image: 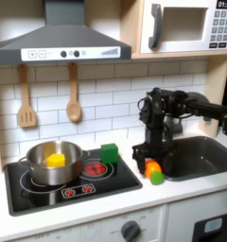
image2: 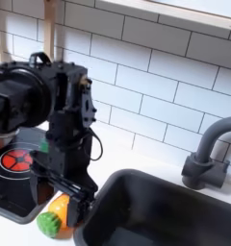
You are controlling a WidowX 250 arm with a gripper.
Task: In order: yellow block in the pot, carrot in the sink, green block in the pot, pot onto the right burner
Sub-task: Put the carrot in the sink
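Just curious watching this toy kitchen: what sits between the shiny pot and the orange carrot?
In the first exterior view, the green block stands between the pot and the carrot, at the back edge of the stovetop's red burner. The gripper is down at the carrot.

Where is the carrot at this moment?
In the first exterior view the carrot lies on the white counter between the stove and the sink, directly under the gripper.

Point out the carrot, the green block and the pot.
carrot (image: 155,174), first exterior view, orange body.
green block (image: 109,152), first exterior view, front face.
pot (image: 66,172), first exterior view, steel side wall.
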